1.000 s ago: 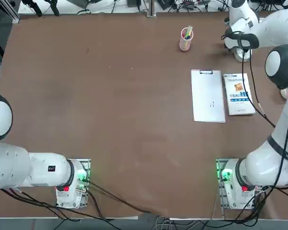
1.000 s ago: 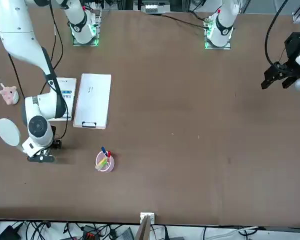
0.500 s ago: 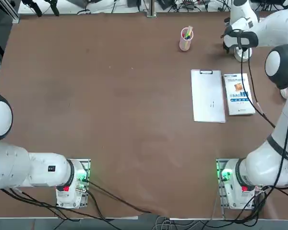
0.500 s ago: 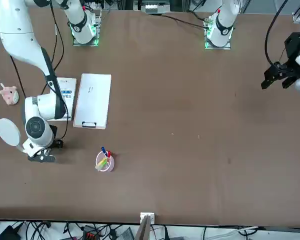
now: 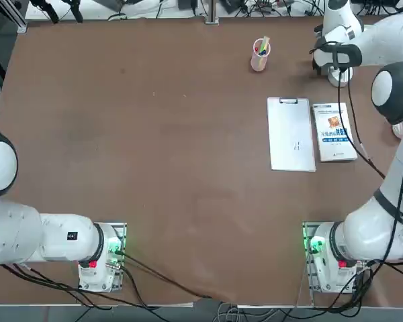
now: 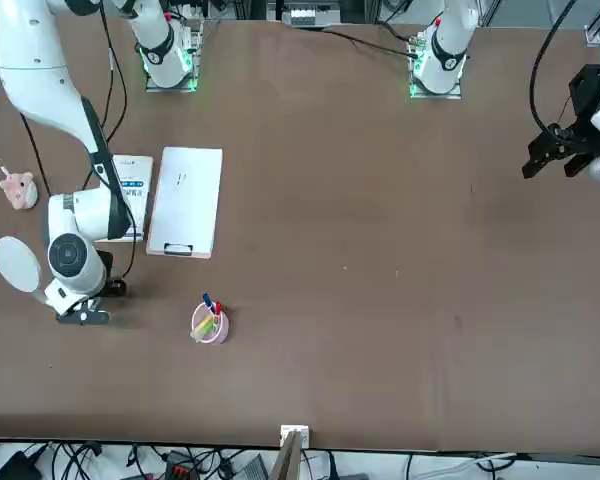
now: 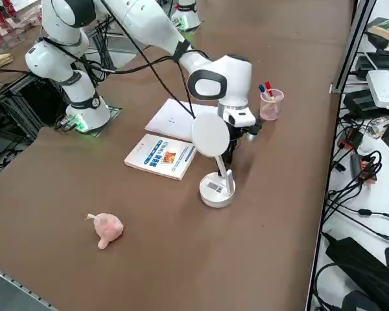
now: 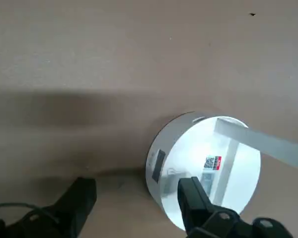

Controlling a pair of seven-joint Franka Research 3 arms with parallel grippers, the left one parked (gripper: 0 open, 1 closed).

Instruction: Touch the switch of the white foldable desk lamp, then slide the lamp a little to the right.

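Barely moved, with open, empty right claw (image 8: 139, 184) near lamp (image 6: 17, 264) at front view's far left, likely lining up for a touch.

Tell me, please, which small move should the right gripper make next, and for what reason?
Probably the right gripper should shift slightly toward the lamp's round base, to line up a finger with its switch. Its fingers stand open, one overlapping the base in the wrist view, the other beside it; contact I cannot confirm.
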